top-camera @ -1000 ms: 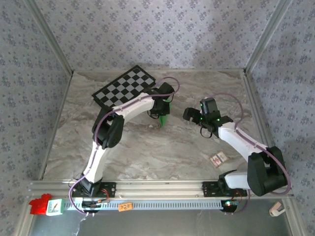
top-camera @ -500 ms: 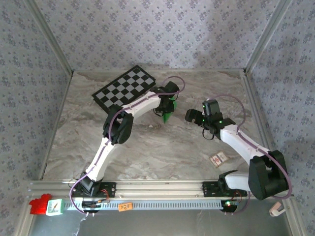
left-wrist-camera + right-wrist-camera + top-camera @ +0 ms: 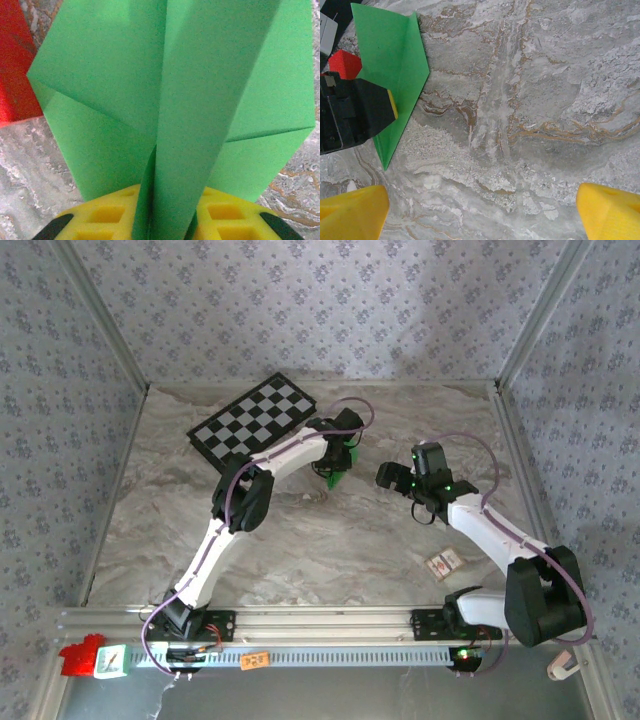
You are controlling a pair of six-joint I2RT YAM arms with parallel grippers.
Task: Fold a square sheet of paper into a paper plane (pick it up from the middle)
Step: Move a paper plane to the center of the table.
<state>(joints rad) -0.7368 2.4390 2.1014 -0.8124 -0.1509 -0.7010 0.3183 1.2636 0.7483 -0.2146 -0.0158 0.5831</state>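
The paper plane [image 3: 200, 100] is a bright green folded dart with its centre keel standing up between the yellow pads [image 3: 100, 220] of my left gripper [image 3: 167, 220]. The keel's layers have sprung apart and the pads sit loosely on either side, so the gripper is open a little. From above, the paper plane [image 3: 340, 470] lies on the marble just under the left gripper [image 3: 338, 456], right of the checkerboard. My right gripper [image 3: 388, 476] hovers to its right, wide open over bare marble [image 3: 482, 210]. Its camera shows the paper plane [image 3: 395, 65] resting on the table.
A black-and-white checkerboard [image 3: 255, 418] lies at the back left. A small red block [image 3: 342, 62] sits beside the plane, also at the left edge [image 3: 15, 65]. A small printed card [image 3: 443, 563] lies near the right arm's base. Metal frame rails edge the table.
The left arm swung its gripper and the plane slightly back and right, and its jaws have loosened from a tight pinch. The right gripper has shifted a little and stays wide open.
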